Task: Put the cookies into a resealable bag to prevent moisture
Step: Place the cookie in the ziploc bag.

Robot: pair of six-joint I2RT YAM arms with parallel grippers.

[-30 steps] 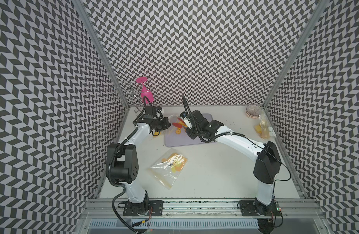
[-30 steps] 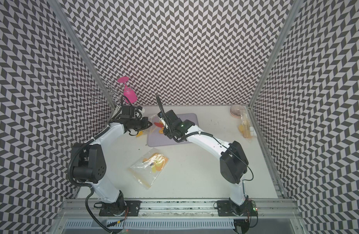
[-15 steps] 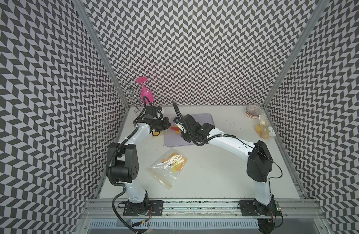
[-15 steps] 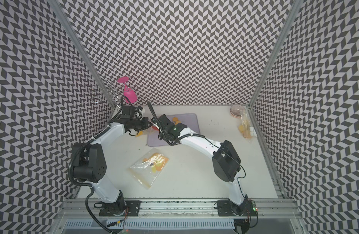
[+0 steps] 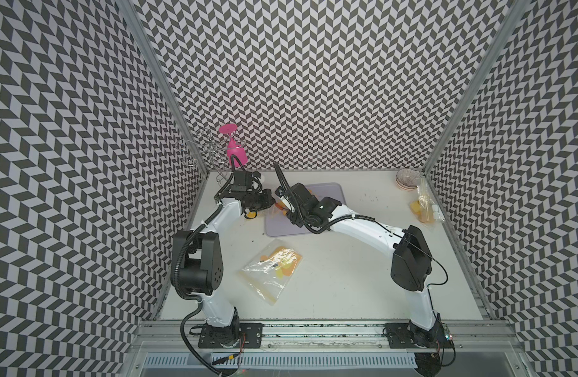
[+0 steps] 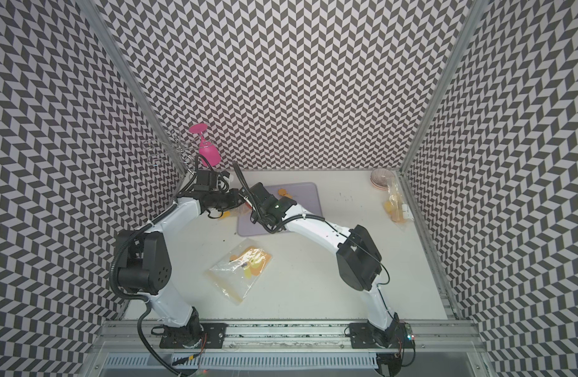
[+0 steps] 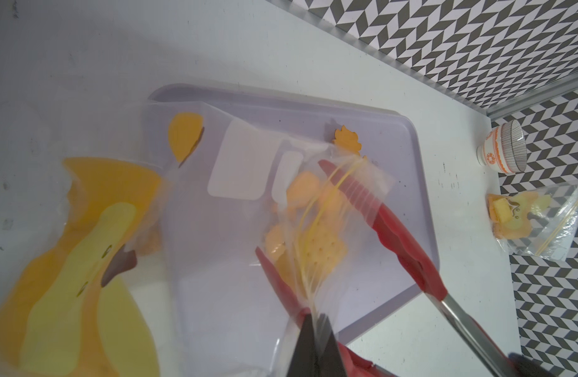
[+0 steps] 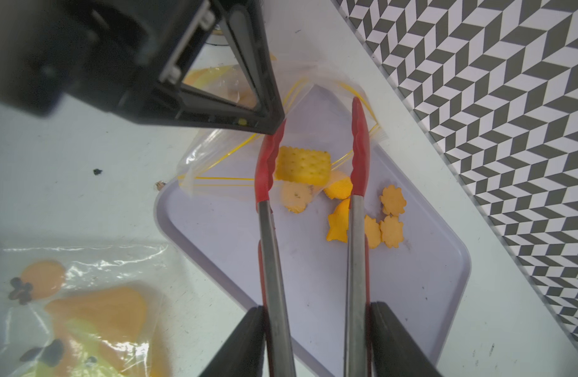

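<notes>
Over lilac tray (image 8: 313,284), zip bag (image 8: 212,147) holding cookies (image 8: 302,164), red tongs (image 8: 268,228) inside

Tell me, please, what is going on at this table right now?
The left gripper pinches the edge of a clear zip bag over the purple tray. The right gripper holds red-tipped tongs, their tips apart on either side of a rectangular cookie at the bag's mouth. Several cookies lie loose on the tray.

2 arms reaching forward, left claw (image 7: 315,321) pinched closed, right claw (image 8: 317,306) half-spread
</notes>
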